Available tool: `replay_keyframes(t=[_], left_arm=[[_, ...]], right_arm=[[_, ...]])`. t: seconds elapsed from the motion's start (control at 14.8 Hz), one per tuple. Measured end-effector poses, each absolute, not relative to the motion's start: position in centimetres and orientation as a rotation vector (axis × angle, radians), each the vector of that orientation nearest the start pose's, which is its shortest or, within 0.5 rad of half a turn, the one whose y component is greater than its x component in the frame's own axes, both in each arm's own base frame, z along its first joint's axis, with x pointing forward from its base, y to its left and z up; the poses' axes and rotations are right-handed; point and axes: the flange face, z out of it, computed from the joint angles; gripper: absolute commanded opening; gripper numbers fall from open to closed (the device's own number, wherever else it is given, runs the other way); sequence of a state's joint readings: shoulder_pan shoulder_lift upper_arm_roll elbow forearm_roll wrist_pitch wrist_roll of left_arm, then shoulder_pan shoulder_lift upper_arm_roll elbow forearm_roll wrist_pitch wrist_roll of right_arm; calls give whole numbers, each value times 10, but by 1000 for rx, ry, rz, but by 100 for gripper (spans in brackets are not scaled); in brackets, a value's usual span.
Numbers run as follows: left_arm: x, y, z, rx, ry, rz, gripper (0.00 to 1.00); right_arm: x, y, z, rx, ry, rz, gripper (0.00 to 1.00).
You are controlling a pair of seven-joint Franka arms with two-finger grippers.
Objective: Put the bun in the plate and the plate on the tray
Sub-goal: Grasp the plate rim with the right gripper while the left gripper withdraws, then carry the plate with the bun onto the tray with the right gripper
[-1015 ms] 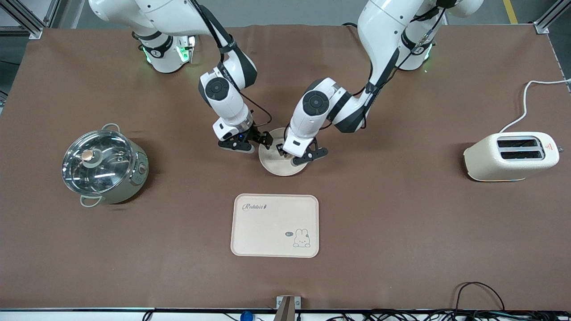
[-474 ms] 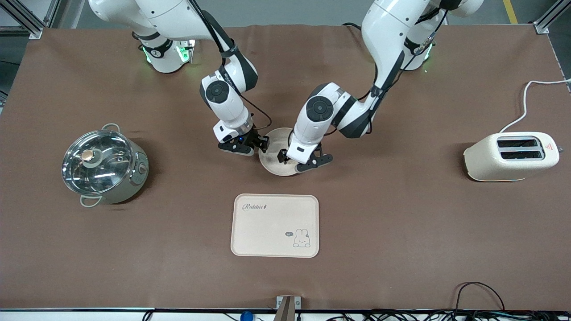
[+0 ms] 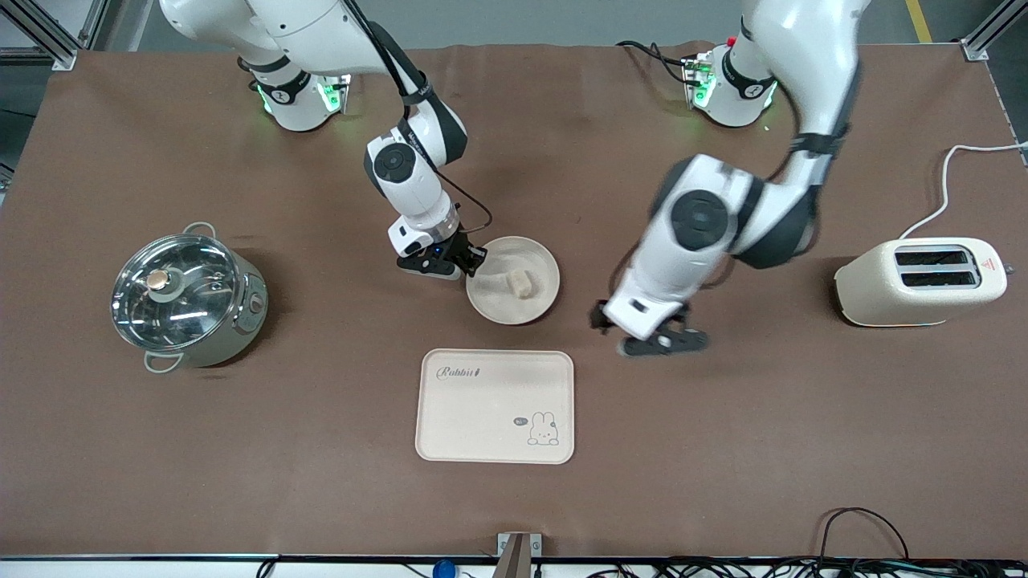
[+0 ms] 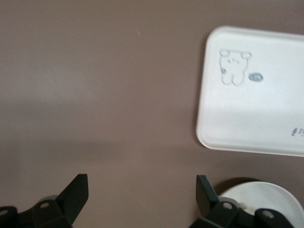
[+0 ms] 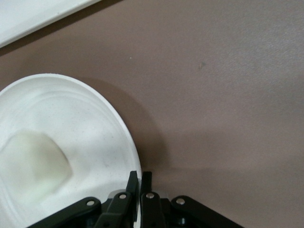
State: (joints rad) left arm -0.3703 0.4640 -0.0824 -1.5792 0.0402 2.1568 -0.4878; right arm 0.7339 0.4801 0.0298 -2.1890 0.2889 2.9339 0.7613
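The round cream plate (image 3: 540, 265) lies on the brown table, farther from the front camera than the tray (image 3: 495, 405). A small pale bun (image 3: 521, 283) rests inside the plate, free of both grippers. My right gripper (image 3: 475, 265) is shut on the plate's rim at the side toward the right arm's end; in the right wrist view the fingers pinch the rim (image 5: 139, 183) of the plate (image 5: 85, 118), with the bun (image 5: 33, 166) beside them. My left gripper (image 3: 642, 333) is open with nothing in it, over bare table between the plate and the toaster. Its wrist view shows the tray (image 4: 256, 90) and the plate's edge (image 4: 270, 199).
A cream toaster (image 3: 919, 281) with a white cord stands toward the left arm's end. A steel pot with a glass lid (image 3: 186, 297) stands toward the right arm's end. Cables run along the table's front edge (image 3: 803, 566).
The left gripper opened, left the bun in the plate, and swung away toward the toaster. The right gripper closed on the plate's rim.
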Motion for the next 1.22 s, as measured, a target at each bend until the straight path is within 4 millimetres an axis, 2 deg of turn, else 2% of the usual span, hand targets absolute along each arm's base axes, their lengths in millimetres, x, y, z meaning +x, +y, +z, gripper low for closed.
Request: replay_keyframes(t=[0.14,0.27,0.41,0.61,0.74,0.95,1.08,1.22], left_arm=[[648,-251,404,-3188,27,-217,100],[653,-217,428,-3171,83,-203,100],[647,-185,463,-3150,125,-151,100],[626,-135,535,-3129,168,-156,100],[602,-116,581,-3119,173,-171,100],[560,-107,634,-3107,164,-158,100],[546,-96,647,-3103,140,-155,100],[546,-81,643,-3101,121,-141,100]], right_arm=[[430,386,189,-2850,399,-164,0],[432,387,194,-2842,400,-174,0],[436,387,209,-2820,405,-195,0],[450,380,233,-2776,441,-220,0],[470,372,246,-2737,485,-240,0],[512,361,258,-2684,555,-270,0],[540,356,249,-2668,576,-286,0],[569,350,229,-2665,578,-301,0]])
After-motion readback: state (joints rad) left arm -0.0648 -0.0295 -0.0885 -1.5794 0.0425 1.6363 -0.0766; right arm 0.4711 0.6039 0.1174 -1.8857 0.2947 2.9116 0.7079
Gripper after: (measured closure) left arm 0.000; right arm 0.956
